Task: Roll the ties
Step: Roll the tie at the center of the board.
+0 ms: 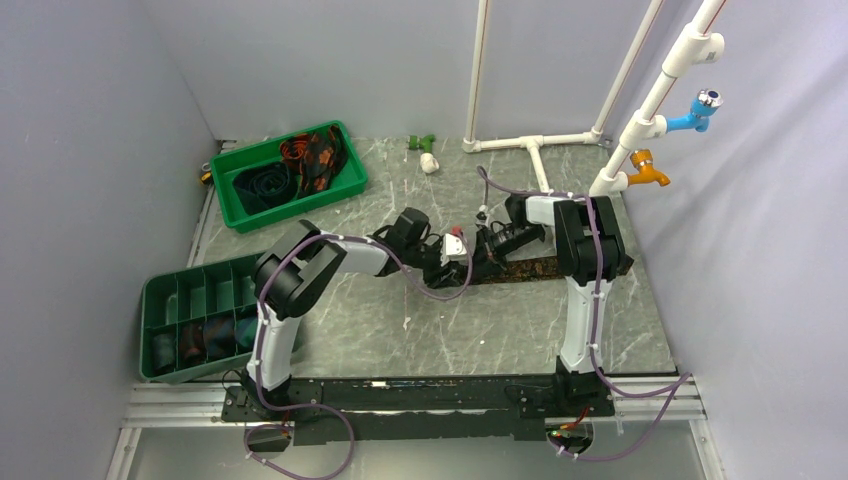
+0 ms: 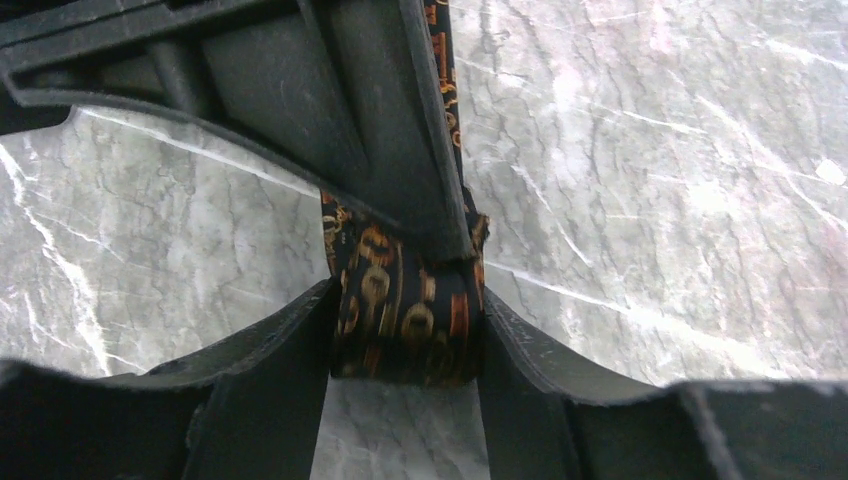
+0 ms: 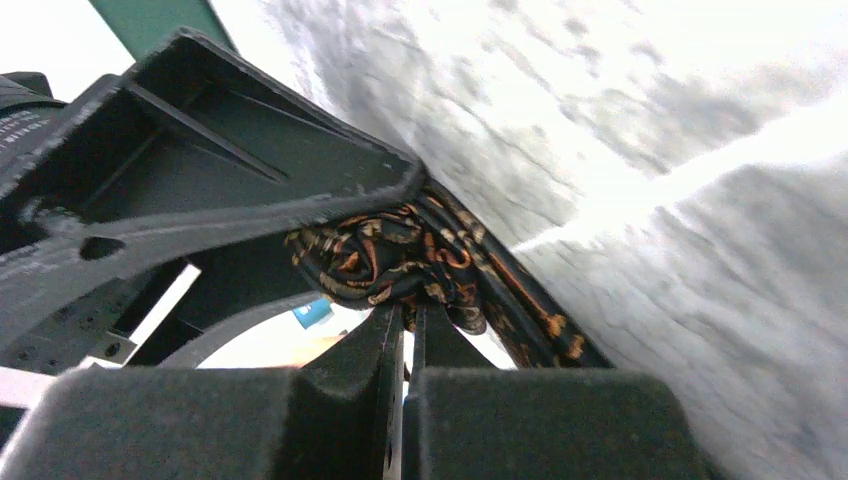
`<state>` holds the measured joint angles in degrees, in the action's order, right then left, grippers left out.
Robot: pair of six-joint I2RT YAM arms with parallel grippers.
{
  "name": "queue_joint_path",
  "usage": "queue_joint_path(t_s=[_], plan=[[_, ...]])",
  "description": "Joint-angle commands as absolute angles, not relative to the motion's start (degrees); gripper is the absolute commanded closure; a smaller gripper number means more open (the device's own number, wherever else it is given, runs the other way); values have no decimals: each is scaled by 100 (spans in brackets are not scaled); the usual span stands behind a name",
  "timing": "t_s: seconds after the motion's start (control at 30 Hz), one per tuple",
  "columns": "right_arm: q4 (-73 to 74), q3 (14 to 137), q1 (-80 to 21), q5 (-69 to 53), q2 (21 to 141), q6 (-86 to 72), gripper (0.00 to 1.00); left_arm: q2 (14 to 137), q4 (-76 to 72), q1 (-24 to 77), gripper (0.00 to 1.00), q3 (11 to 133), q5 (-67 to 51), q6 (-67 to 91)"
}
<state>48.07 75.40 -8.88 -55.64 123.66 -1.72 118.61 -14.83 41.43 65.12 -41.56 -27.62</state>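
Observation:
A dark brown tie with orange print (image 1: 520, 268) lies on the marble table at mid-right, partly rolled at its left end. My left gripper (image 1: 462, 262) is half open around the rolled part of this tie (image 2: 405, 315), its jaws at the roll's two sides. My right gripper (image 1: 490, 243) meets it from the right, its jaws nearly together and pinched on the roll's bunched end (image 3: 400, 262). The right gripper's finger (image 2: 380, 110) crosses the left wrist view above the roll. Other ties (image 1: 300, 165) lie loose in the far green tray.
A green tray (image 1: 235, 205) holds loose ties at the back left. A green compartment tray (image 1: 200, 290) at the near left holds rolled ties. White pipes (image 1: 530, 142) with blue and orange taps stand at the back right. A small green and white object (image 1: 425, 150) lies near them.

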Motion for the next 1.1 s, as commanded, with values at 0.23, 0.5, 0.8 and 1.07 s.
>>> queue_joint_path(t_s=[0.23,0.5,0.8,1.07], plan=[[4475,7419,-650,-3817,12673,26,100,12160,-1930,4011,33,5749,-4594,-2927],[4756,7654,-589,-3998,12823,209,100,12165,-2669,4095,27,5692,-4582,-2907],[4778,7640,-747,-4160,12751,276,100,12271,-2455,4391,27,5830,-3994,-3261],[4766,7608,-934,-4528,12537,353,100,12406,-1679,4513,59,6062,-3768,-3751]])
